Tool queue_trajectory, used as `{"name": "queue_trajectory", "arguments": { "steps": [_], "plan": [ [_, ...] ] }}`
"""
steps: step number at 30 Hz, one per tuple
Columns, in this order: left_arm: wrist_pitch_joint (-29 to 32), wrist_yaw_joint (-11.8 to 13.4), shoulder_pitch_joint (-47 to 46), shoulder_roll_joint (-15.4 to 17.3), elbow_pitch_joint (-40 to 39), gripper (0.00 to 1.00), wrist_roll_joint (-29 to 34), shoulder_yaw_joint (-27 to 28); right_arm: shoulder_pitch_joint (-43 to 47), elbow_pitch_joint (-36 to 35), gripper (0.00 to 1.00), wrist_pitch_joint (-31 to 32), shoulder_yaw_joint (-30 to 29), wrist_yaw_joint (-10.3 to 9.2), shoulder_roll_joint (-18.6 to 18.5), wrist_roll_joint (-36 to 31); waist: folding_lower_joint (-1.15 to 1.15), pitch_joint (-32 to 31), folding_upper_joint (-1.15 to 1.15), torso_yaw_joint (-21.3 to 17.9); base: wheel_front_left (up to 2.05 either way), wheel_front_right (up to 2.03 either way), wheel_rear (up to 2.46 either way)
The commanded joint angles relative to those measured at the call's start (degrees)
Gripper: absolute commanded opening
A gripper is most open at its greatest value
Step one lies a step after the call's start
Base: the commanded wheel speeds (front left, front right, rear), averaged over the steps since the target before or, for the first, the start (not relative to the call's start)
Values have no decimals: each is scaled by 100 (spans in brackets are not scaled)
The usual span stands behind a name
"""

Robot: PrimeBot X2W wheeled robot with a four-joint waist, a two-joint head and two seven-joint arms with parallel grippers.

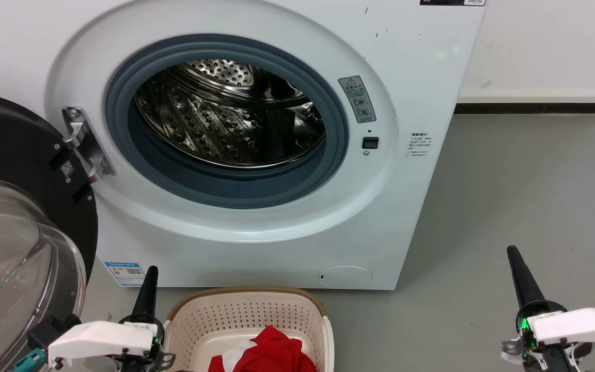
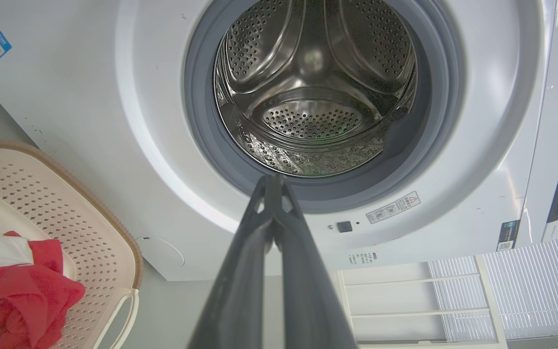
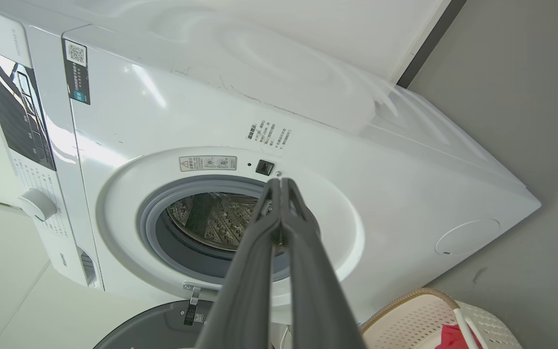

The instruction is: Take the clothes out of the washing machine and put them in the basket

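The drum (image 1: 225,119) of the washing machine (image 1: 421,77) shows no garment. The clothes (image 1: 271,351) lie in the basket (image 1: 246,295), set below the porthole (image 1: 225,192) for short transfers. The left gripper (image 1: 151,274) and right gripper (image 1: 514,258) stand back, fingers clenched, empty.

Grey floor (image 1: 509,206), washing machine (image 1: 421,67) and basket (image 1: 246,315) standing on it

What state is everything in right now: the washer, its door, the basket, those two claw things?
door: swung wide open.
drum: looks empty, bare steel.
basket: upright on the floor before the washing machine, holding clothes.
clothes: red, crumpled in the basket.
left gripper: shut, holding nothing.
right gripper: shut, holding nothing.
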Motion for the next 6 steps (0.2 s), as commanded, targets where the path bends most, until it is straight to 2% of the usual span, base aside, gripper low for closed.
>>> {"name": "queue_trajectory", "arguments": {
  "steps": [1, 6],
  "plan": [
    [46, -40, -117, 1, -16, 0, -147, 36, -111, 1, 0, 37, -24, 1, -24, 153, 0, 1, 0, 0, 0, 0, 0],
    [109, -59, -162, 0, 2, 0, -419, 61, -164, 38, 0, 103, -58, 1, -19, 427, 0, 6, 0, 1, 0, 0, 0]
  ]
}}
